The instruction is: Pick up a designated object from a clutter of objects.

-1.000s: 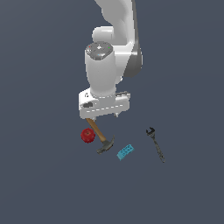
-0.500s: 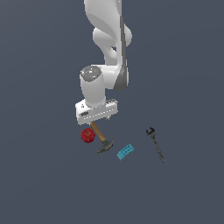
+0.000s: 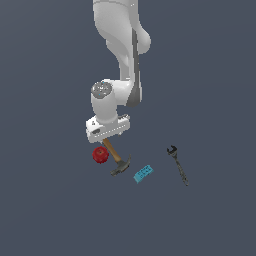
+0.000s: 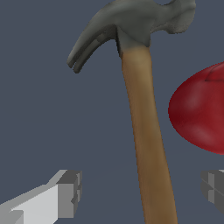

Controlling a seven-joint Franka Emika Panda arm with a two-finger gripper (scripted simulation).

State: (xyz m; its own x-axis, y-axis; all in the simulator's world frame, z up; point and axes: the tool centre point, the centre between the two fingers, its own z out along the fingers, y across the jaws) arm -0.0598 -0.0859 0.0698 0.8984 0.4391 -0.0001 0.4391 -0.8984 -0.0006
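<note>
The hammer has a brown wooden handle and a dark grey claw head. It lies on the grey floor, and its handle end is hidden under my hand. In the wrist view the hammer runs between my two fingers. My gripper is open, with one finger on each side of the handle and not touching it. The red apple sits right beside the handle and shows in the wrist view. The cyan brick and the dark wrench lie toward the exterior view's right.
The white arm rises above the clutter. The apple lies close to one finger.
The arm has swung toward the exterior view's left and come lower over the hammer's handle. The objects have not moved.
</note>
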